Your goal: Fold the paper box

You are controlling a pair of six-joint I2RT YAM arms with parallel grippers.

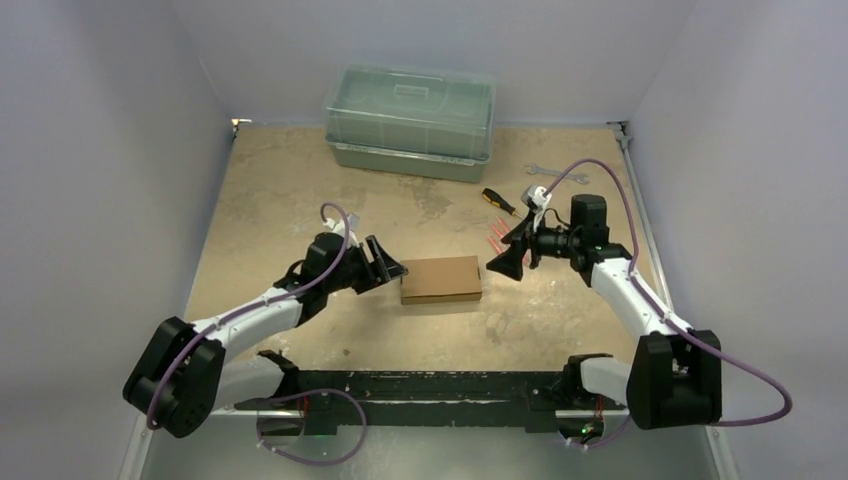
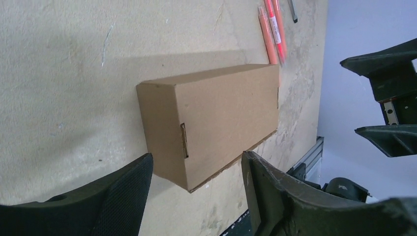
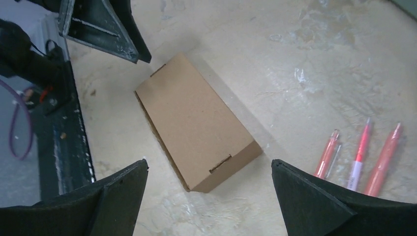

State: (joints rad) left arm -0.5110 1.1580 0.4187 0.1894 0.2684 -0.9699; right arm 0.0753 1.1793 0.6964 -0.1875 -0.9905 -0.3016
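Item: paper box (image 1: 441,279), closed carton, flat on the desk (image 1: 300,200) at centre frame. Left pincer (image 1: 388,262) just beside its left end, right pincer (image 1: 505,255) near its right end; both parted, holding nothing.
Risks: your tucked end flaps may spring open; a careless right-arm swing could scatter the orange pens (image 1: 497,240).

Paper box (image 1: 441,279) sits between left gripper (image 1: 393,268), right gripper (image 1: 500,262).

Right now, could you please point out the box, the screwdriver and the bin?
box (image 1: 441,279): top view, middle of its top face.
screwdriver (image 1: 493,197): top view, on its handle.
bin (image 1: 410,100): top view, on its lid.
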